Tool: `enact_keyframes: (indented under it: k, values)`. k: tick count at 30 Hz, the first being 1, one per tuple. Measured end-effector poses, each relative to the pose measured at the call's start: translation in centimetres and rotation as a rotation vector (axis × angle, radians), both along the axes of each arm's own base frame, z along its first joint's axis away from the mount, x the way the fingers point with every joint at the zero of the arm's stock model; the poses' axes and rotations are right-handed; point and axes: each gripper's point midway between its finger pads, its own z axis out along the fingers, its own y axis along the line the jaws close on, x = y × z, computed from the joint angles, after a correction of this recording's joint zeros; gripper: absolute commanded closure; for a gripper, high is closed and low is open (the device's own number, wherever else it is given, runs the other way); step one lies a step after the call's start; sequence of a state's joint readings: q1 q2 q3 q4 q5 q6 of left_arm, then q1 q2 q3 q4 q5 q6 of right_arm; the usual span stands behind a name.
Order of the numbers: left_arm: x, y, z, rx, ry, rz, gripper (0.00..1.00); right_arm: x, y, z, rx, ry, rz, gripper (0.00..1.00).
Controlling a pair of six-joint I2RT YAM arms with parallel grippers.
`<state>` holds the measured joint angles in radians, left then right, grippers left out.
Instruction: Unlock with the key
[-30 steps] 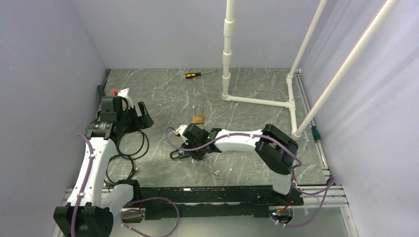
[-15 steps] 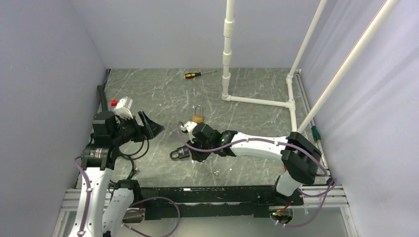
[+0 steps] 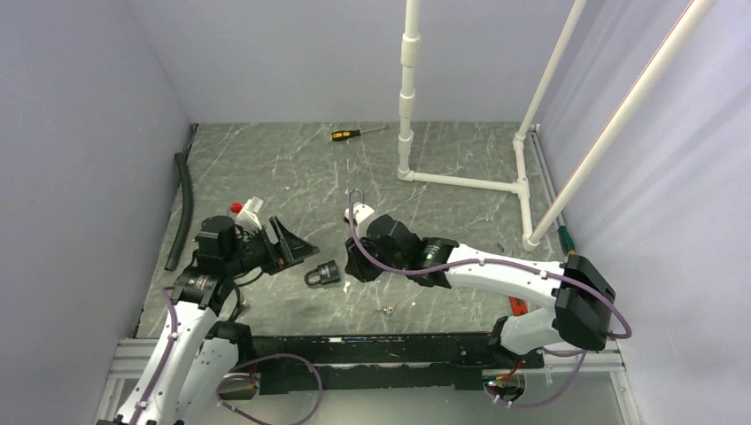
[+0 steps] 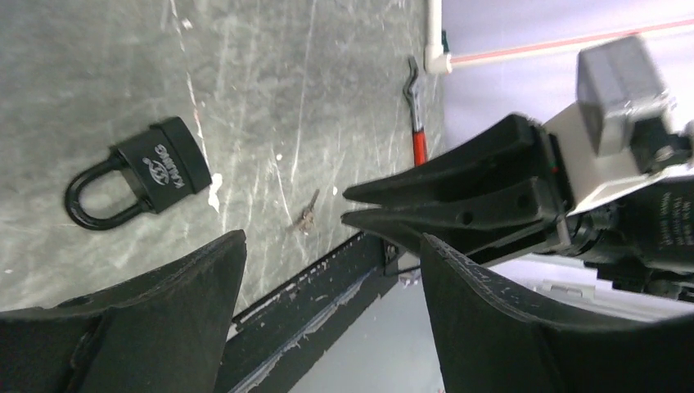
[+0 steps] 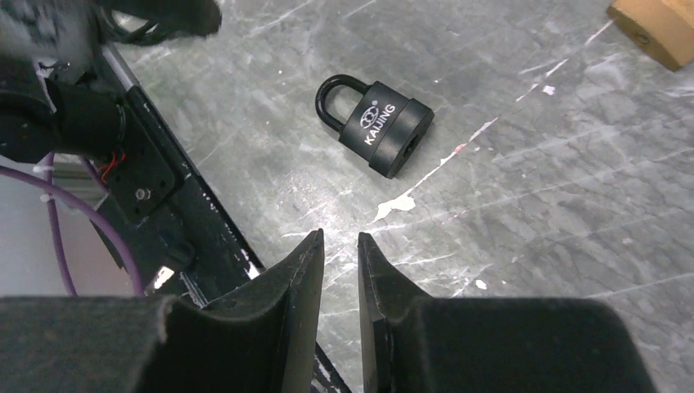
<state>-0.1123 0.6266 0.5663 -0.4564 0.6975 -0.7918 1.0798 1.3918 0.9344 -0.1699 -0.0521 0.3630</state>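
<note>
Padlocks lie in two spots on the dark marbled counter (image 3: 266, 159). We see the black padlock (image 3: 323, 273) flat at the middle of the top view, shackle pointing left, between the two hands and touching neither. The left hand (image 3: 297, 250) stands just left of it with its fingers (image 4: 164, 319) spread wide and nothing in them. The right hand (image 3: 354, 265) is just right of the black padlock, its fingers drawn narrow with a slim gap between them and nothing held. The brass padlock (image 5: 655, 29) shows only as a corner at the upper right of the right wrist view; from above it is mostly hidden behind that wrist. We find the small key (image 3: 387, 309) loose on the counter below and right of the black padlock in the top view, near the lower edge and apart from both hands. A yellow-handled screwdriver (image 3: 354, 135) rests at the upper middle, near the white pipe frame (image 3: 460, 182)
</note>
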Motion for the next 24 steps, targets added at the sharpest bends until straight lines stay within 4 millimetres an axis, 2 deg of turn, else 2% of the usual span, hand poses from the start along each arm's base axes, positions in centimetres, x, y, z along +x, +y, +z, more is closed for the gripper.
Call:
enact_keyframes:
  k: [4, 7, 10, 15, 19, 21, 24]
  values:
    - [-0.4, -1.9, -0.7, 0.020, 0.026, -0.050, 0.17, 0.9, -0.7, 0.6, 0.012, -0.013, -0.062, 0.74]
    - [0.1, -2.6, -1.3, 0.072, 0.063, -0.065, 0.18, 1.8, -1.3, 0.5, 0.002, -0.018, -0.101, 0.62]
    - [1.1, -2.3, -1.5, 0.146, 0.085, -0.043, 0.18, 1.8, -1.8, -0.2, -0.027, -0.008, -0.100, 0.52]
    - [1.6, -0.1, -0.8, 0.263, 0.064, 0.048, 0.19, 0.1, -1.5, -2.8, -0.099, 0.040, -0.040, 0.47]
    - [0.5, 1.8, -0.6, 0.340, 0.089, 0.110, 0.19, -2.3, -0.7, -4.4, -0.138, 0.072, 0.015, 0.45]
    - [0.0, 2.8, 0.4, 0.381, 0.081, 0.135, 0.19, -3.6, 0.0, -5.0, -0.148, 0.099, 0.032, 0.41]
    - [-0.3, 4.4, 3.4, 0.435, -0.003, 0.181, 0.18, -5.9, 1.5, -5.5, -0.151, 0.153, 0.044, 0.33]
